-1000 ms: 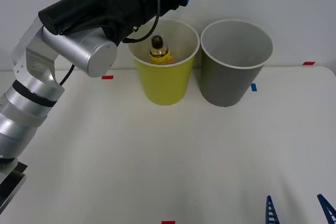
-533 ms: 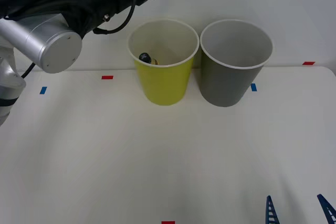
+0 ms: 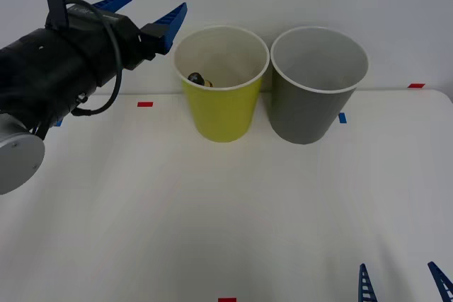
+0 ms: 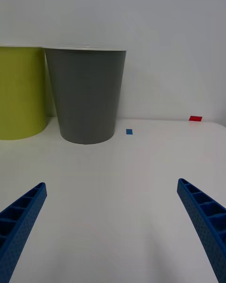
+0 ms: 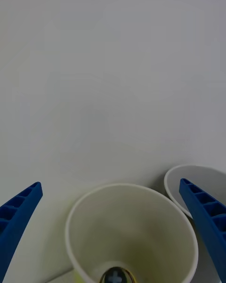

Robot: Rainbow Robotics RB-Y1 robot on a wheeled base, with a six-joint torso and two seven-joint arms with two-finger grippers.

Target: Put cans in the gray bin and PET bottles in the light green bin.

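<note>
The light green bin (image 3: 221,107) stands at the back of the table with the gray bin (image 3: 311,107) close beside it on the right. A PET bottle (image 3: 197,78) lies inside the light green bin, with its black cap (image 5: 115,276) showing near the bottom. My left gripper (image 3: 141,10) hangs open and empty in the air, just left of the green bin's rim (image 5: 127,188). Near the table's front right edge my right gripper (image 3: 401,284) rests open and empty, facing the gray bin (image 4: 87,94). Cans are out of view.
The white table (image 3: 226,210) stretches bare between the bins and my right gripper. Small red tape marks (image 3: 144,104) and blue tape marks (image 3: 342,117) lie flat on it. A white wall rises right behind the bins.
The bottle has dropped from upright at the green bin's mouth to lying inside it. My left arm has pulled back to the left, away from above the bin.
</note>
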